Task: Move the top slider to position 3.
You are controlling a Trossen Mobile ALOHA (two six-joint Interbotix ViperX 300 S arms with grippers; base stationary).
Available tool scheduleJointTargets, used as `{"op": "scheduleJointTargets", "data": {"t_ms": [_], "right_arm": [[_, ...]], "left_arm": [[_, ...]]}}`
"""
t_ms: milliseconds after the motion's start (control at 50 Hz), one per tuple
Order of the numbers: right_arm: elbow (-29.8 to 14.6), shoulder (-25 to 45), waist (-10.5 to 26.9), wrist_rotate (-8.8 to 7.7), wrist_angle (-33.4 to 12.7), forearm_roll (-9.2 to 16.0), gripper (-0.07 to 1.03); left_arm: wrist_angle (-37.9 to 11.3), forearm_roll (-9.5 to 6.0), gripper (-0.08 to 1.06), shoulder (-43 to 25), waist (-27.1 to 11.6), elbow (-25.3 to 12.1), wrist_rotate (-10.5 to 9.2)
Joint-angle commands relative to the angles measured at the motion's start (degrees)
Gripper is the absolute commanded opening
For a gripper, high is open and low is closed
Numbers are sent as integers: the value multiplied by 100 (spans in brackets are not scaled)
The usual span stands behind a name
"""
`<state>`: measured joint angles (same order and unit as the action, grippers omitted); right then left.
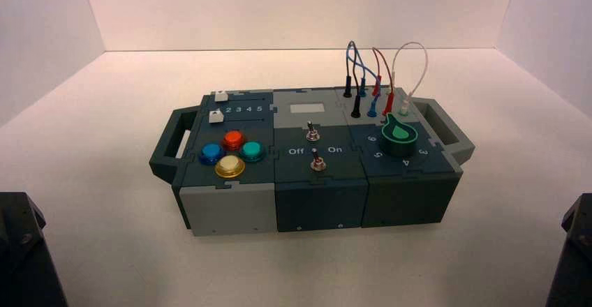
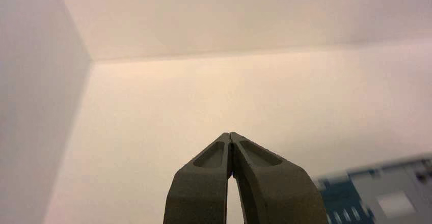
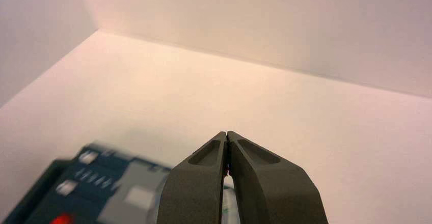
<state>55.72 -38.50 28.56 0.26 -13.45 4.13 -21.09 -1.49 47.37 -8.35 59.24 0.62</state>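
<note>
Our left gripper (image 2: 230,134) hangs with its two fingers pressed together at the tips and nothing between them, in front of the box (image 1: 230,209) and off to its left. Our right gripper (image 3: 227,133), tips likewise together and empty, waits on the opposite side of the box's front. Neither touches the box.

Beyond the left gripper, at the far left corner of the box's top, sits the top slider (image 1: 221,96), a small white cap above the printed row that holds position 3 (image 1: 239,109). A matching lower slider (image 1: 216,116) sits nearer to us, with the red button (image 1: 234,139) nearer still.

We judge the cap light and hard, perhaps slick, with little to grip; its track should offer mild drag. We would pinch its sides low down, or nudge its left face with closed tips, gently, since a firm shove could overshoot. The left arm, nearer that corner, seems the one to send.
</note>
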Motion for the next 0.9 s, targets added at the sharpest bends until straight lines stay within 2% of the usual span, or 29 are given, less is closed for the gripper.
{"op": "scheduleJointTargets", "data": {"t_ms": [20,140,360,480,560,700,900], "right_arm": [[-308,281,352,18,-97,26,-2],[-413,606,615,-9,-167,26,-2],[-589,1063,756,-44,-185,26,-2],[-738,1327,870,-44,-211,26,-2],[-914,1705,1090,-44,-229,26,-2],[-1037,2048,1230,-44,-325,26,-2],[-1037,2083,1310,-44,-334,26,-2]], "left_arm": [[-255,-9,-3,-536,-299,-316,18],[-492,-9,-3,-940,-466,-431,18],[-589,-9,-3,-1213,-554,-501,18],[-738,-97,-3,-1362,-580,-554,0],[-914,-141,-3,-1626,-668,-615,-18],[-949,-149,-3,-1907,-932,-659,-114],[-940,-149,-3,-2232,-1151,-729,-281]]}}
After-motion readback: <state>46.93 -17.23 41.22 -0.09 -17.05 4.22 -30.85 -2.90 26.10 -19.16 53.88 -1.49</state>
